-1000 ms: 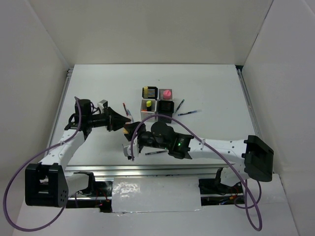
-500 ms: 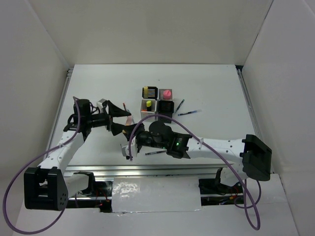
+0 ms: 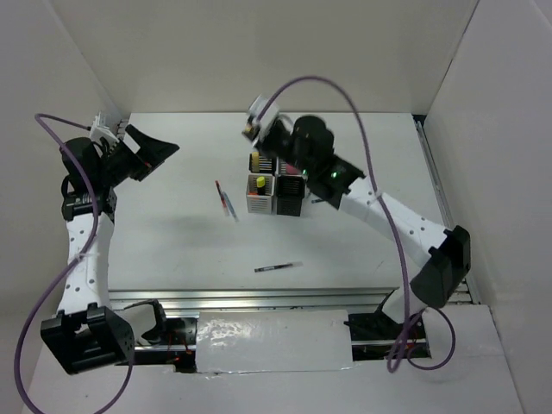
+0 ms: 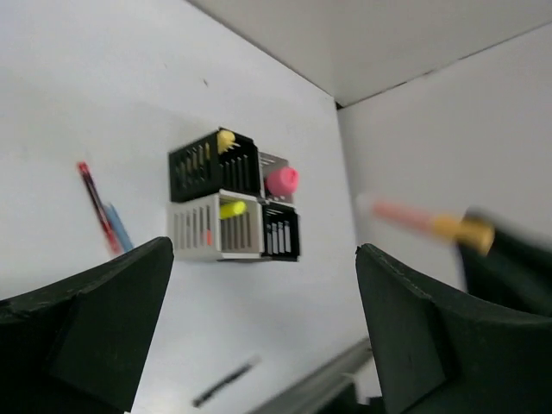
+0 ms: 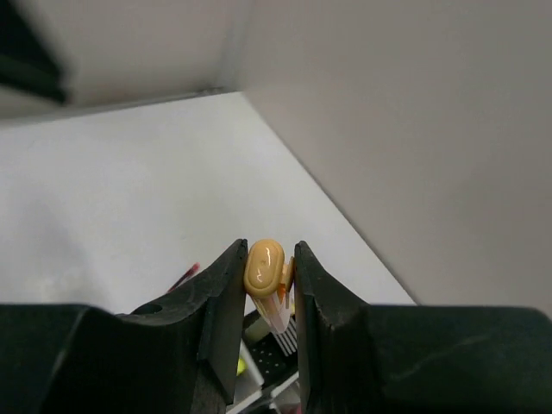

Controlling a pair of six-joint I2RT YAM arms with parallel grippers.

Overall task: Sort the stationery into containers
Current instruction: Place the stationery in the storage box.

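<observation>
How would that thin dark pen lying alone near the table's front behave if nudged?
The dark pen looks slim and probably round, so a sideways nudge would likely roll it across the table. It lies straight, so it is likely stiff, not floppy. Lying flat and so thin, it may be awkward to pinch.

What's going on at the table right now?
The right gripper is clamped on an orange-capped highlighter, holding it in the air near the cups. The left gripper is open and empty, raised at the far left. Two cups hold yellow highlighters, and another holds a pink one. A red pen and a dark pen lie loose on the table.
</observation>
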